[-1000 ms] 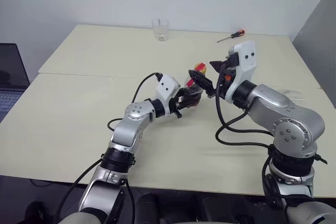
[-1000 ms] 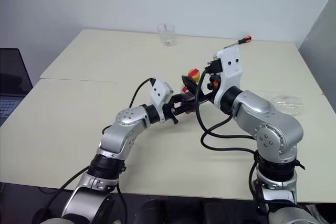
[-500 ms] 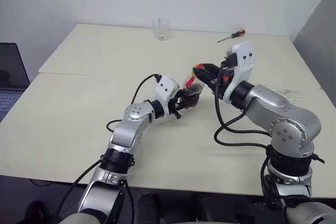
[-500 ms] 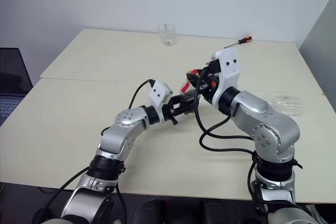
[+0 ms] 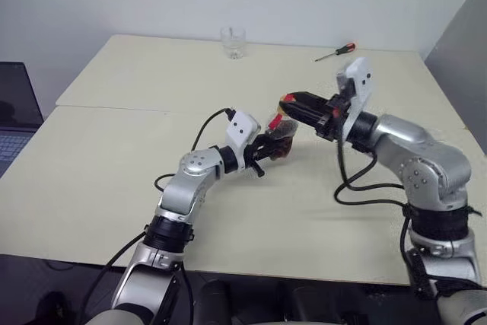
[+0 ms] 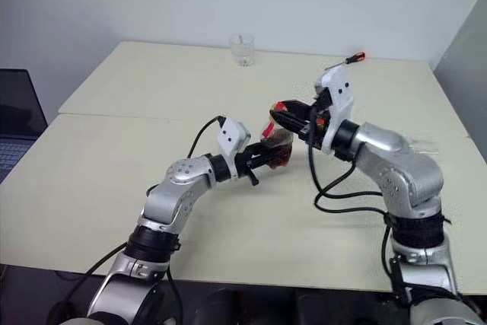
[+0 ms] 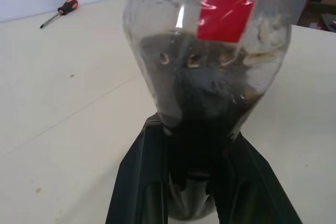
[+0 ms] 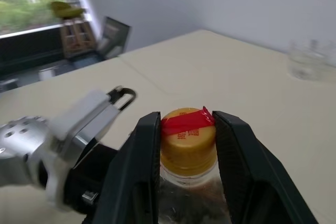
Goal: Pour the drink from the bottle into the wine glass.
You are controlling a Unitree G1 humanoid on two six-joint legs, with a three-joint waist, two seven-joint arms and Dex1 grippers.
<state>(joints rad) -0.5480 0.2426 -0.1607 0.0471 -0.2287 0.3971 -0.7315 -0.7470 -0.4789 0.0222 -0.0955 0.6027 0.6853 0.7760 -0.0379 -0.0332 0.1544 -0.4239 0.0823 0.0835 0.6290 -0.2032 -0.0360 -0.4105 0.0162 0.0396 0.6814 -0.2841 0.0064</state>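
Over the middle of the cream desk (image 5: 114, 188) I have the bottle (image 5: 281, 144) held up off the surface between both arms. My left gripper (image 5: 275, 145) is clamped shut on the bottle's rounded lower body; in the left wrist view its two black fingers (image 7: 142, 182) press either side of the clear plastic. My right gripper (image 8: 182, 129) reaches in level from the other side, and its fingers (image 8: 142, 156) sit closed against the yellow cap (image 8: 187, 137), one on each side, with the red label strip (image 8: 184, 123) running over the cap's top.

Inside the bottle I see the drink (image 7: 205, 129), a dark brown pool gathered in the lower part of the body, with a line of small bubbles along its upper edge. Most of the bottle above that is clear plastic.

A short clear tumbler (image 5: 233, 42) stands upright at the far edge of the desk, well apart from both grippers; I cannot tell whether it holds anything. A screwdriver (image 5: 335, 52) with a red and black handle lies near the far right corner. A laptop (image 5: 15, 116) sits off the desk's left side.
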